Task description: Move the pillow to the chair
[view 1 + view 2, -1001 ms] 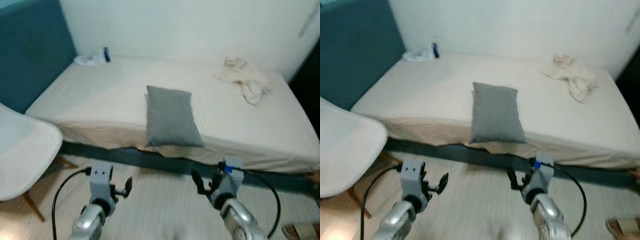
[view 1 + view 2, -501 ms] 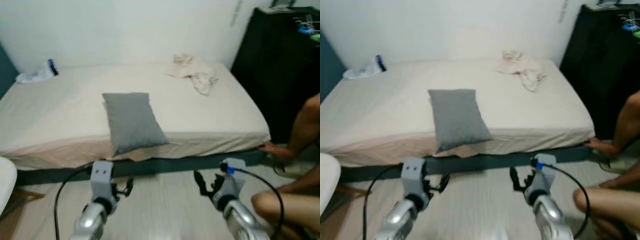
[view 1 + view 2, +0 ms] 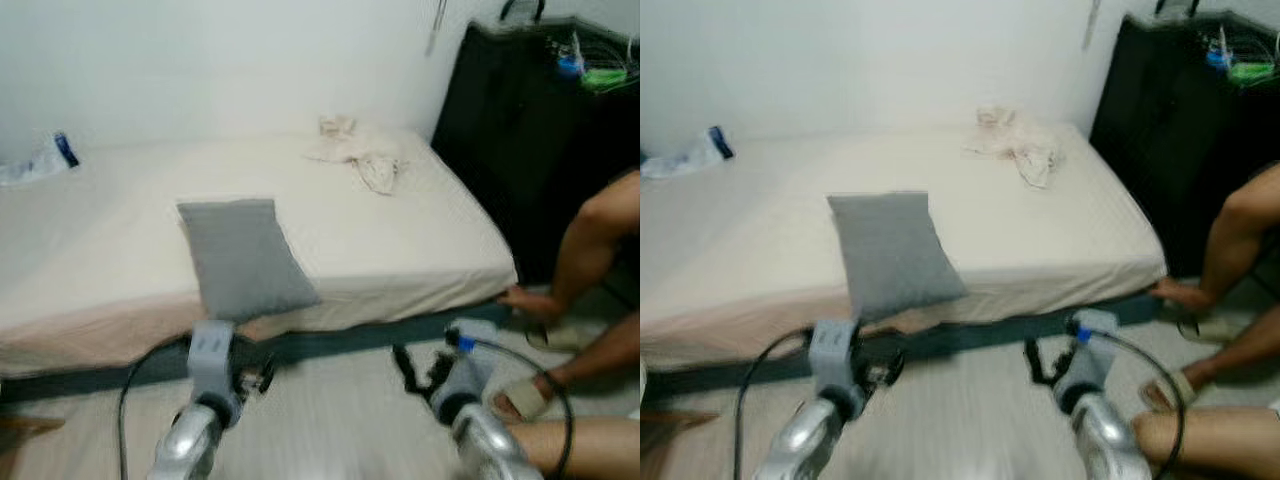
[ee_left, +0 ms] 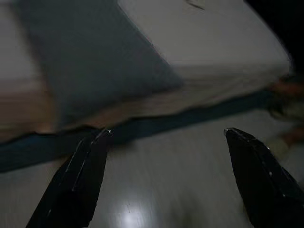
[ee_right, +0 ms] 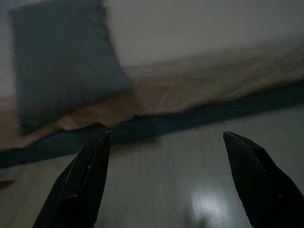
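Two likely ways of going wrong, judging from here. Risking, first, a pinch of the soft grey rectangular fabric pillow by one corner only, leaving it sagging, slipping free, or dragging the cream sheet of the bed along with it. Risking, second, a brush with the person sitting on the floor off the bed's right corner, with a hand resting at that corner and a bent leg near the right arm; any wide swing or turn toward that side looking unsafe. Also reckoning with blurred views, making the pillow's edges harder to judge.

Holding the left end effector and the right end effector high over the floor in front of the bed, both spread wide and gripping nothing, both short of the pillow. Finding the pillow lying flat on the bed at its near edge, toward the bed's left half, its lower end reaching the edge of the mattress.

Noting pale, smooth, slightly glossy wooden flooring in front of the bed. Noting a crumpled pale cloth on the bed's far right part, well apart from the pillow, and a blue-capped item with clear wrapping on the bed's far left. Noting a tall black cabinet just beyond the bed's right side and a plain white wall behind the bed.
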{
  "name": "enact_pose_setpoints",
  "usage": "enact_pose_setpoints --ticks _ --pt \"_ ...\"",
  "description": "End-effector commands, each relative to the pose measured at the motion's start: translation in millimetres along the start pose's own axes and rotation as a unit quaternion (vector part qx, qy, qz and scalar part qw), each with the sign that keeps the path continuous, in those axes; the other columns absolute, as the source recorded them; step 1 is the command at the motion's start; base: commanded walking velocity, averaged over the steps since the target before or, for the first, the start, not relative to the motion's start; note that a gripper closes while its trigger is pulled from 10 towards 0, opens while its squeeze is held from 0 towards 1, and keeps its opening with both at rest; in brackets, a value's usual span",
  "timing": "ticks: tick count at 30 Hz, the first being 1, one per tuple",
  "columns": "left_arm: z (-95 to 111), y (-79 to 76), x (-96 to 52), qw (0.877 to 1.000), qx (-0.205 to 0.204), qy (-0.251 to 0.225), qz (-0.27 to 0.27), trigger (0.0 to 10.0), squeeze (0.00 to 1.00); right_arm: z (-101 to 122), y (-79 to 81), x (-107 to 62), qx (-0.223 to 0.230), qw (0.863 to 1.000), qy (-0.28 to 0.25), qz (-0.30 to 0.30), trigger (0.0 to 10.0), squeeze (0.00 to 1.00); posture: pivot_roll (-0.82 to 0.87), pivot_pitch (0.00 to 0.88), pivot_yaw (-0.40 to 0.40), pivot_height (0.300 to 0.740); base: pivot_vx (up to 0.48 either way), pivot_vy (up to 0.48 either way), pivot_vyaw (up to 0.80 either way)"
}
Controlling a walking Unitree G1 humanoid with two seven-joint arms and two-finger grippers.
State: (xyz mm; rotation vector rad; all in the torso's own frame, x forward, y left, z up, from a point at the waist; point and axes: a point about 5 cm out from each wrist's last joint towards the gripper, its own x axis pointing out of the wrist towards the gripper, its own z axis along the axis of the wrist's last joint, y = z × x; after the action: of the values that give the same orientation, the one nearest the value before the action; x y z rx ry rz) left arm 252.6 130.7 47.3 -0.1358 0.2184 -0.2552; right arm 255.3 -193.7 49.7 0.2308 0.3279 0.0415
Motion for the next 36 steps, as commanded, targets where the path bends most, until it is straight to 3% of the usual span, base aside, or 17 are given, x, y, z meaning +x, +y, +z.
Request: enact_pose_setpoints --ticks 1,4,16,28,36 --pt "-8 8.4 -5.4 1.000 -0.002 0.016 0.015 10.0 0.00 -6 9.9 1.3 0.008 1.000 0.011 0.014 10.0 0.00 -0.09 0.100 0.027 0.740 0.386 0.000 -0.76" --pt "-7 8.3 -5.6 1.000 -0.002 0.016 0.015 10.0 0.00 -6 10.1 1.3 0.010 1.000 0.009 0.015 10.0 0.00 -0.09 0.104 0.028 0.740 0.384 0.000 -0.76" --pt "-7 9.1 -5.1 1.000 -0.006 0.016 0.007 10.0 0.00 -6 11.1 1.0 0.013 1.000 0.008 0.016 10.0 0.00 -0.09 0.106 0.031 0.740 0.345 0.000 0.00" --pt "4 3.7 3.6 1.000 -0.003 0.006 -0.009 10.0 0.00 -7 12.1 1.8 0.010 1.000 0.016 0.014 10.0 0.00 -0.09 0.107 0.036 0.740 0.000 0.000 -0.55" --pt "11 7.3 8.7 1.000 -0.009 0.000 0.018 10.0 0.00 -6 11.6 1.5 0.016 1.000 0.009 0.013 10.0 0.00 -0.09 0.107 0.040 0.740 0.000 0.000 -0.47"
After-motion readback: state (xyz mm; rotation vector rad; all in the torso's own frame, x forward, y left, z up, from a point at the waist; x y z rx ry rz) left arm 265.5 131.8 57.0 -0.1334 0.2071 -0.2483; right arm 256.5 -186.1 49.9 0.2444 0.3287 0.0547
